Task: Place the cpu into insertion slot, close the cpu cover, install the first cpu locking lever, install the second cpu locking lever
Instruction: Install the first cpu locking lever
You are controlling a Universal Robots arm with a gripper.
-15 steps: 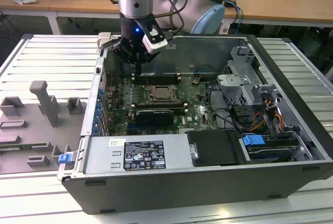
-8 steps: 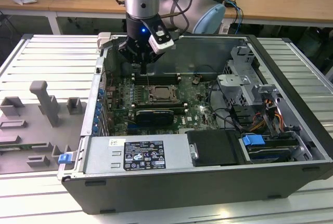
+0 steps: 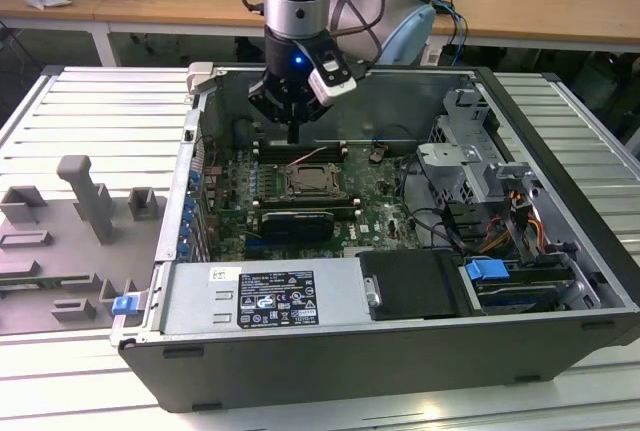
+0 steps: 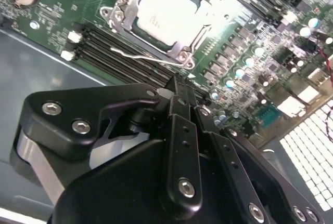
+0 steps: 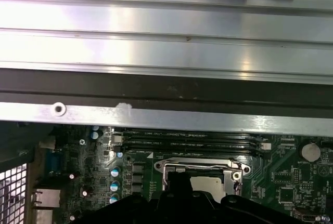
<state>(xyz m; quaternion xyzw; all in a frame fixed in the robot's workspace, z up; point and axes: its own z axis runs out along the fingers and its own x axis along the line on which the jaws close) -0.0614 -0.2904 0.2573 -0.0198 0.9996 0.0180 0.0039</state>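
The black two-fingered gripper (image 3: 292,134), fingers pressed together and holding nothing, hangs just above the green motherboard (image 3: 375,206). There the silvery-grey square cpu (image 4: 167,13) sits under its thin metal cpu cover (image 4: 125,7).

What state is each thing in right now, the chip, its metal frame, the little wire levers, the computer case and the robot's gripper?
cpu: seated in the socket, silvery top showing.
cpu cover: lying closed around the cpu.
locking lever: one wire lever beside the socket, looks unlatched.
computer case: side open, motherboard exposed.
gripper: above the socket in the exterior view, fingers together, holding nothing.
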